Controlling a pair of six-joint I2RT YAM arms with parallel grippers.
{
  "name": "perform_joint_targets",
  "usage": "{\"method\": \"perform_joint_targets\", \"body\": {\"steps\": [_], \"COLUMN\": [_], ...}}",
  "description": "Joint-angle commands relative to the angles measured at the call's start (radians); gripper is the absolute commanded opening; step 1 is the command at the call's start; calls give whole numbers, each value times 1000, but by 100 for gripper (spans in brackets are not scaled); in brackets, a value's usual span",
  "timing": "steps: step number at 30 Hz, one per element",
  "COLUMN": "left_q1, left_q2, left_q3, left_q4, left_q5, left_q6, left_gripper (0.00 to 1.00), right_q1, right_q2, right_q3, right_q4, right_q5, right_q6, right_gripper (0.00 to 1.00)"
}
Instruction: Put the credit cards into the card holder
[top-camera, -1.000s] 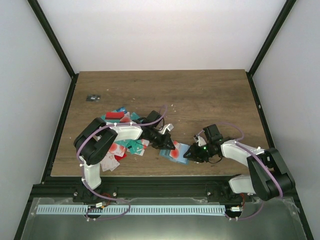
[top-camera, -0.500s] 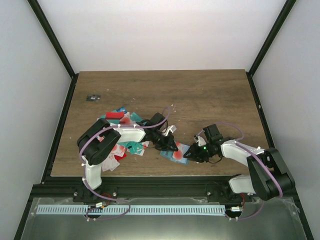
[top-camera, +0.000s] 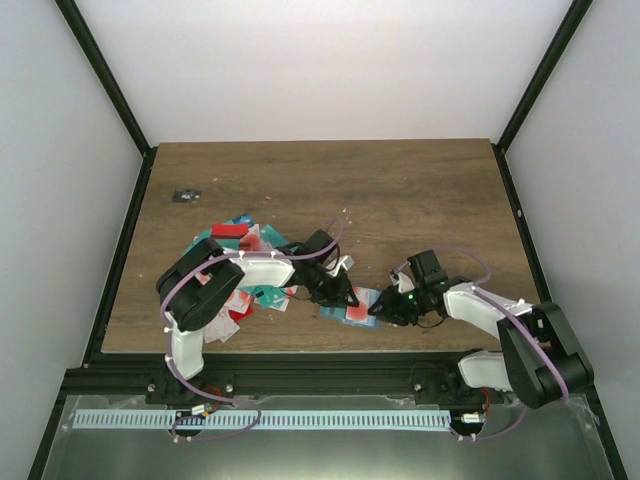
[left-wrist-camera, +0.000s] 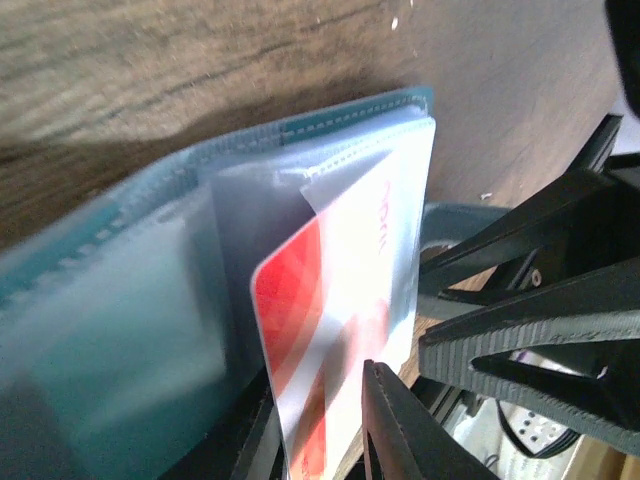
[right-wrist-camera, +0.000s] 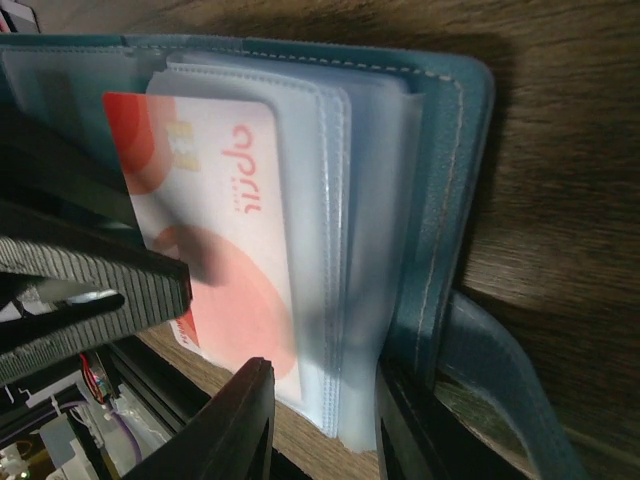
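Card holder (top-camera: 365, 297) is seen from the top lying open on the table (top-camera: 420, 200). The left gripper (top-camera: 343, 297) is placed at the holder's left side and the right gripper (top-camera: 383, 311) at its right side. Loose cards (top-camera: 240, 295) are scattered in a pile left of the holder, well apart from it.

Left wrist view: a white-and-red card (left-wrist-camera: 310, 310) is seen partly pushed into one of the holder's clear sleeves (left-wrist-camera: 250, 230), with its free end sticking out toward the camera. One finger (left-wrist-camera: 395, 430) of the left gripper is seen just beside that end. The other jaw is seen too, and the gripper is opening, so the card is being let go.

Right wrist view: the right gripper's jaws are seen part closed on the holder at the near edge of the sleeve stack, with the holder's cover (right-wrist-camera: 450, 180) just beside them. The holder looks pinned there. A strap (right-wrist-camera: 500, 400) trails off the holder's near corner.

Handling, as judged:
- The card is light, stiff and slick. It is best taken by its short free end and pushed straight along the sleeve.
- A skewed push would likely catch a corner on the sleeve mouth.
- The sleeves are soft and floppy, and the holder is light, so it is expected to slide unless held at its edge.
- Little force is called for.
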Motion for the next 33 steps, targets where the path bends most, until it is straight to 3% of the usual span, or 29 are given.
{"method": "perform_joint_targets", "body": {"steps": [1,12,25,33], "left_q1": [-24,-31,-63,-91], "left_q2": [-26,-43,22,104], "left_q3": [39,116,196,345], "left_q4": [-97,-269,-364,-518], "left_q5": [-30,-109,-171,-251], "left_q6": [28,89,87,84], "left_gripper": [25,41,41,41], "right_q1": [-1,-2,-1,-1], "right_q2": [-29,-65,-46,-19], "right_q3": [-13,-22,-25,-21], "right_q4": [33,20,51,79], "right_q5": [17,29,38,34], "right_q6": [34,51,61,61], "right_gripper": [30,30,29,28]}}
